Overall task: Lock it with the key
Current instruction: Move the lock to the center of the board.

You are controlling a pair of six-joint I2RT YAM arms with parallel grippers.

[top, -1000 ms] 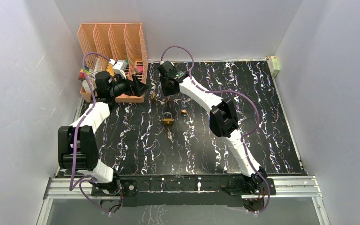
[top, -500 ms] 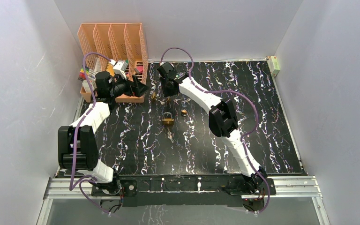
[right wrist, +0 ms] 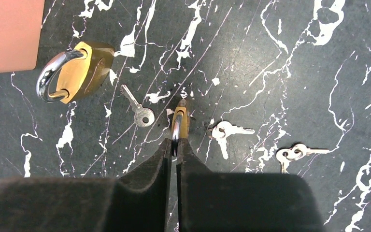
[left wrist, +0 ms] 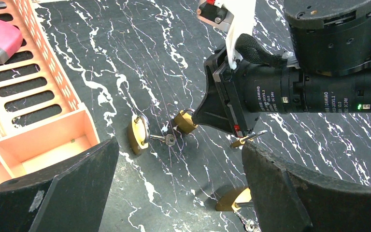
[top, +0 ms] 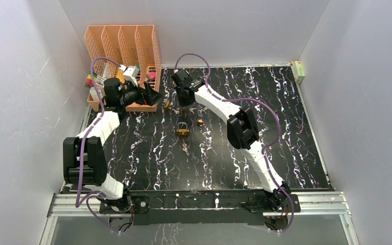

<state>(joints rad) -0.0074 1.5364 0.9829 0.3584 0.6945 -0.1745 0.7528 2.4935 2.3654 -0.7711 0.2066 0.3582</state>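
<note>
The right gripper (right wrist: pixel 176 145) is drawn in to a narrow slit, and its 2 fingers (right wrist: pixel 149 169) pinch the silver shackle of a brass padlock (right wrist: pixel 180 121). The padlock stands on edge on the black marbled counter (right wrist: pixel 270 58), body pointing away from the fingertips. Whether the body rests on the counter or hangs just above it cannot be told.

In the right wrist view, a loose silver key (right wrist: pixel 138 110) lies flat just left of the held padlock, apart from it. Farther left, a second padlock (right wrist: pixel 82 65) lies on its side with its shackle turned toward the corner of the orange organizer (right wrist: pixel 9 34). Just right of the held padlock lies a joined pair of keys, and beyond that a ringed pair of keys (right wrist: pixel 294 152), all flat on the counter.

The left gripper (left wrist: pixel 178 159) hangs near the front of the organizer with its fingers (left wrist: pixel 63 193) spread wide, holding and touching nothing. Its camera looks across at the right gripper, the held padlock and the second padlock. A third padlock (left wrist: pixel 232 198) shows at the lower edge of that view, partly behind the right-hand finger.
</note>
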